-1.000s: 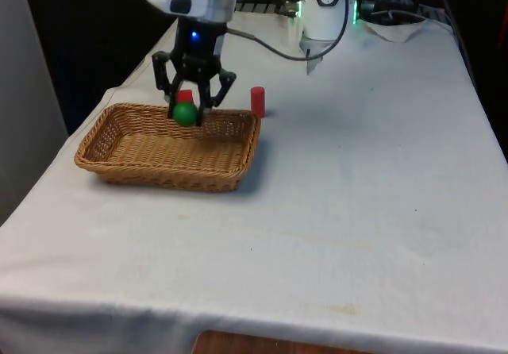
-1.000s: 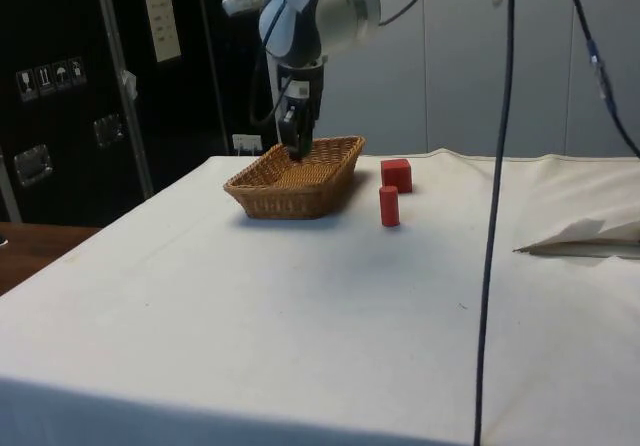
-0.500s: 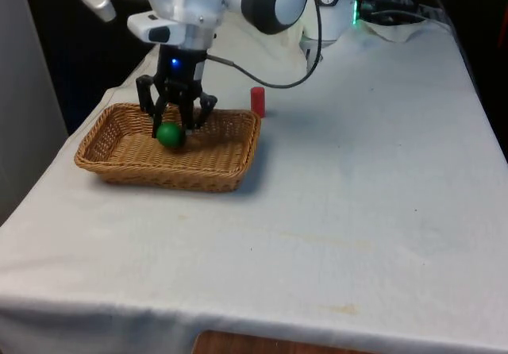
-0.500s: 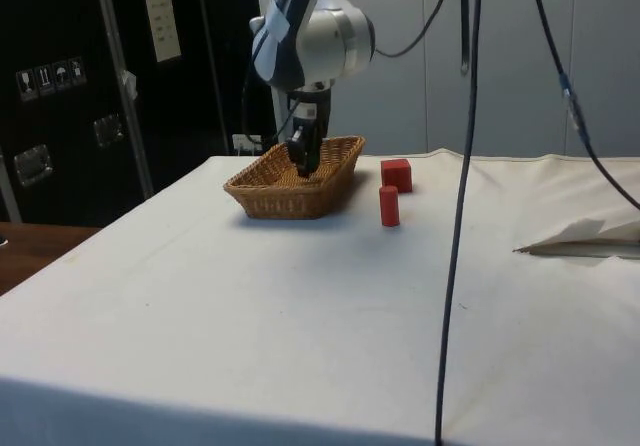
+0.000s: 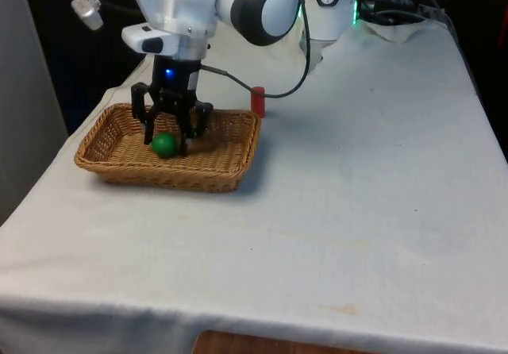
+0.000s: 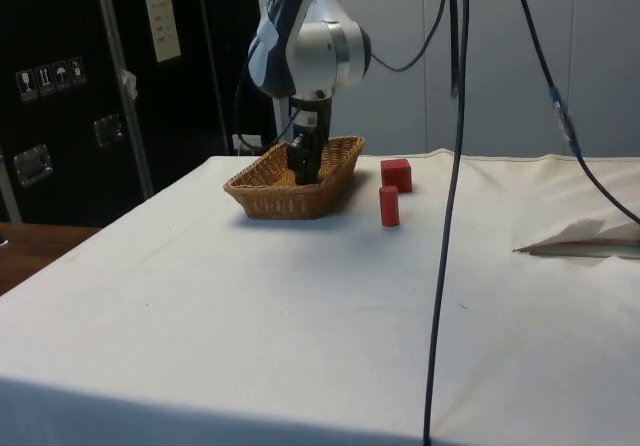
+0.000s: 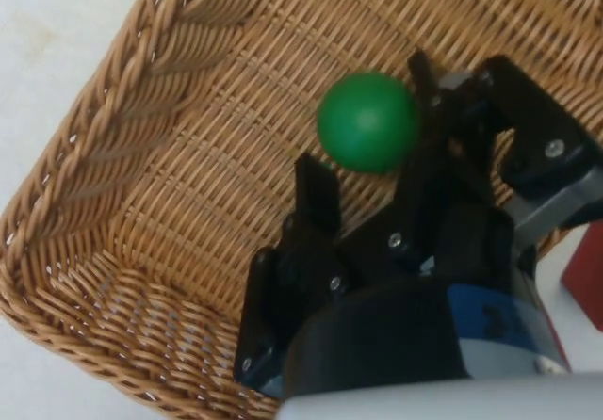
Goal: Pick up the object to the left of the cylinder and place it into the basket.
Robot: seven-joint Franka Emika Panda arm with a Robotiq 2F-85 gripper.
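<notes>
We see a green ball [image 5: 164, 144] lying on the woven floor of a shallow wicker basket [image 5: 95, 157], which sits on a desk [image 5: 357, 195] covered in white cloth. The black gripper [image 5: 167, 137] reaches down inside the basket. In the wrist view the ball [image 7: 367, 121] sits just beyond the fingertips; one finger [image 7: 317, 194] stands clearly apart from it, and the other is right beside it, so we judge that the gripper has let go and is partly open, holding nothing. In the side view the gripper [image 6: 301, 165] hangs low between the basket's walls [image 6: 262, 194].

As far as we can judge, the main work is done: the ball is in the basket, about midway along its length. What seems left is for the arm to lift clear of the basket without nudging the ball or catching the rim.

The ball is round, so it has no long axis and points no particular way; it may roll a little on the uneven weave.

Behind the basket on the desk, a small red cylinder [image 5: 257, 101] stands upright, its long axis vertical. In the side view the cylinder [image 6: 389, 206] stands just beside a red block [image 6: 396, 174], both outside the basket.
</notes>
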